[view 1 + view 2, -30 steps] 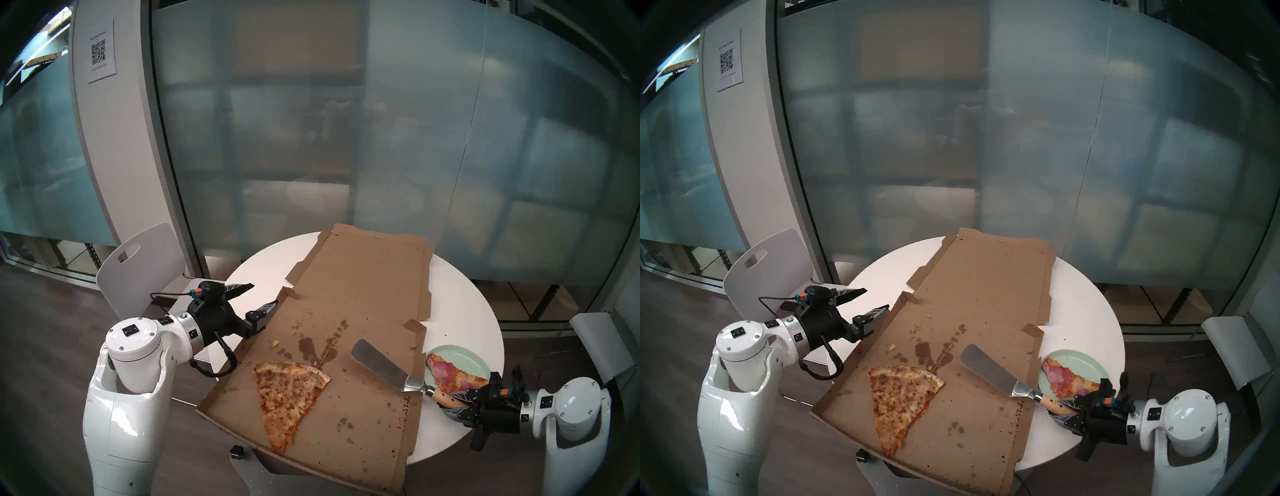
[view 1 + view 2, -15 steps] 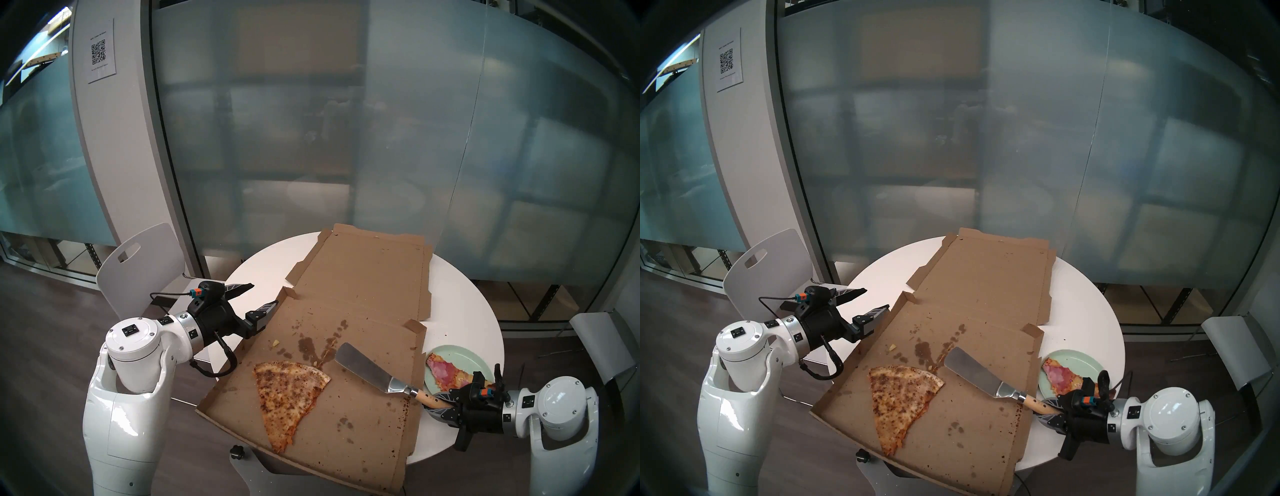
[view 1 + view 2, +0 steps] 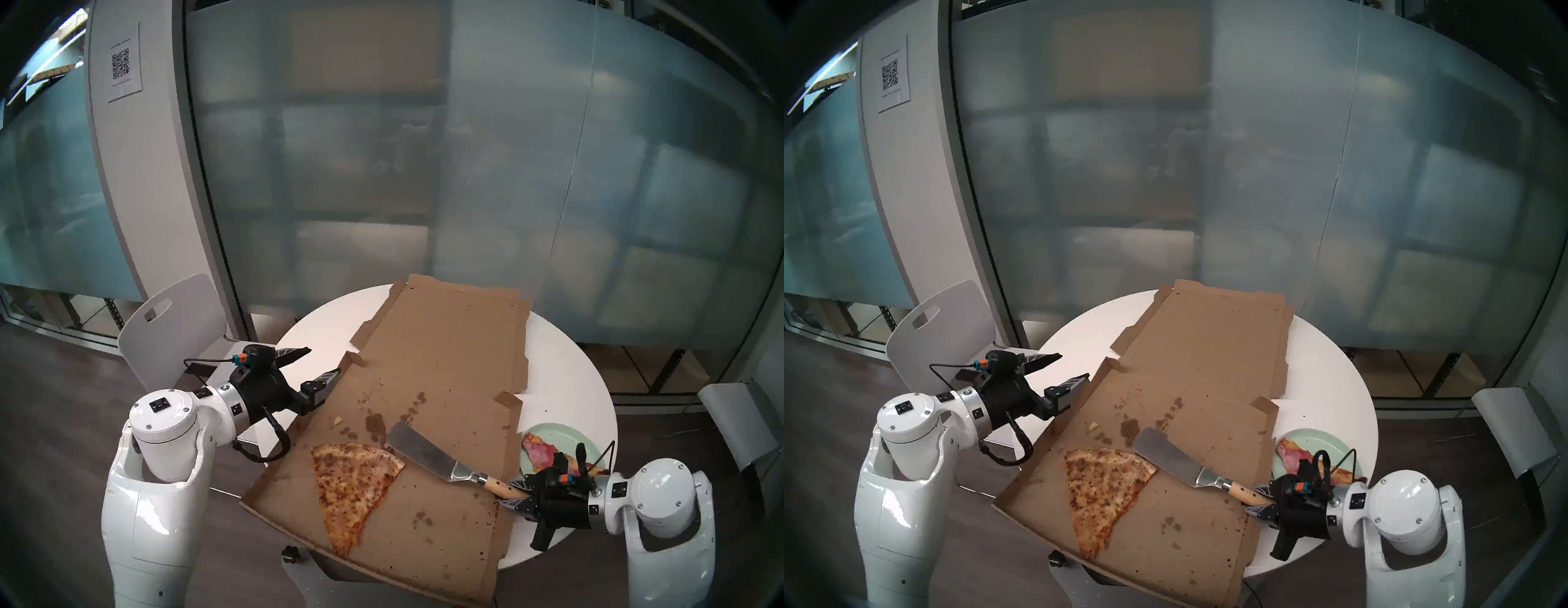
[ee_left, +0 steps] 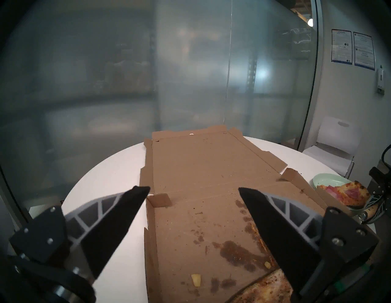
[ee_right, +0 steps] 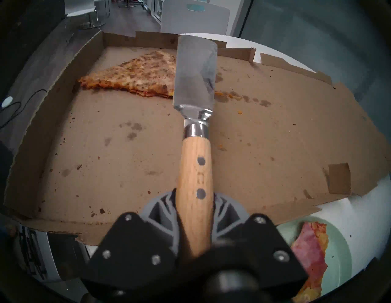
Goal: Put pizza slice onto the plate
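The ham-and-pineapple pizza slice (image 3: 547,456) lies on the pale mint-green round plate (image 3: 564,431), just behind my right gripper (image 3: 519,494), which clamps the wooden-handled steel spatula (image 3: 424,452); my left gripper (image 3: 316,365) gapes empty.

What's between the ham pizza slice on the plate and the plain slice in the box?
In the head view, the spatula held by the right gripper lies between the ham slice and the plain slice, over the box floor.

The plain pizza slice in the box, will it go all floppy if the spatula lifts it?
Probably. The plain slice is long and thin, wider than the spatula blade, so its tip would likely droop. Grease stains on the box suggest it may slide easily.
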Robot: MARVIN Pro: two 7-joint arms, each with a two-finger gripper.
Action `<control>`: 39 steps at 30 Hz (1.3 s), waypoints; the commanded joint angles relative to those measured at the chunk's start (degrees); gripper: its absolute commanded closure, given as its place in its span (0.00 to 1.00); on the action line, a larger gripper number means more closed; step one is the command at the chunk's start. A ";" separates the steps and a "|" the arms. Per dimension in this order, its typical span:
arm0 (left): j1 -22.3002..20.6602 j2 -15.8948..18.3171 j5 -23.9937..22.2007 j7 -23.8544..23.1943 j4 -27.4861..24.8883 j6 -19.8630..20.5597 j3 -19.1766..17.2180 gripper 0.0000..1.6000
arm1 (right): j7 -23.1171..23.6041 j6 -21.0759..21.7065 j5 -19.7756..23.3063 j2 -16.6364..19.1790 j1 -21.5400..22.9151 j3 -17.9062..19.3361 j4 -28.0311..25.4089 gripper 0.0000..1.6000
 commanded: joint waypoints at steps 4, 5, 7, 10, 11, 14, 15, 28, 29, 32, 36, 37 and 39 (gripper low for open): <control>-0.18 0.14 0.02 -0.14 -1.14 -0.20 0.07 0.00 | -0.74 0.91 -2.59 -0.41 3.18 -5.60 -0.40 1.00; -0.18 0.14 0.03 -0.15 -1.15 -0.20 0.07 0.00 | -0.61 1.08 -2.92 -0.28 3.35 -6.03 -0.36 1.00; -0.17 0.14 0.03 -0.15 -1.16 -0.19 0.07 0.00 | -0.76 1.32 -3.54 -0.32 3.49 -6.74 -0.21 1.00; -0.17 0.13 0.04 -0.15 -1.17 -0.19 0.07 0.00 | -0.85 1.53 -4.65 -0.01 3.80 -7.60 0.41 1.00; -0.17 0.13 0.04 -0.15 -1.17 -0.19 0.07 0.00 | -0.85 1.53 -4.65 -0.01 3.80 -7.60 0.41 1.00; -0.17 0.13 0.05 -0.15 -1.17 -0.19 0.06 0.00 | -0.69 1.97 -6.03 0.42 4.19 -8.40 1.08 1.00; -0.17 0.13 0.05 -0.15 -1.17 -0.19 0.06 0.00 | -0.66 2.04 -6.25 0.44 4.23 -8.52 1.17 1.00; -0.17 0.12 0.06 -0.17 -1.17 -0.19 0.06 0.00 | 1.41 3.90 -10.35 2.53 5.74 -10.10 1.71 1.00; -0.17 0.11 0.07 -0.17 -1.17 -0.19 0.06 0.00 | 1.49 3.90 -10.44 2.56 5.86 -10.08 1.86 1.00; -0.17 0.11 0.07 -0.17 -1.17 -0.19 0.06 0.00 | 1.73 3.95 -10.75 2.58 6.13 -10.11 2.11 1.00; -0.17 0.11 0.07 -0.17 -1.17 -0.19 0.05 0.00 | 2.14 4.18 -11.02 2.56 6.40 -10.13 2.20 1.00; -0.17 0.11 0.07 -0.17 -1.17 -0.19 0.05 0.00 | 2.23 4.28 -11.09 2.52 6.45 -10.12 2.20 1.00; -0.17 0.11 0.07 -0.17 -1.17 -0.19 0.05 0.00 | 2.32 4.36 -11.15 2.52 6.50 -10.12 2.21 1.00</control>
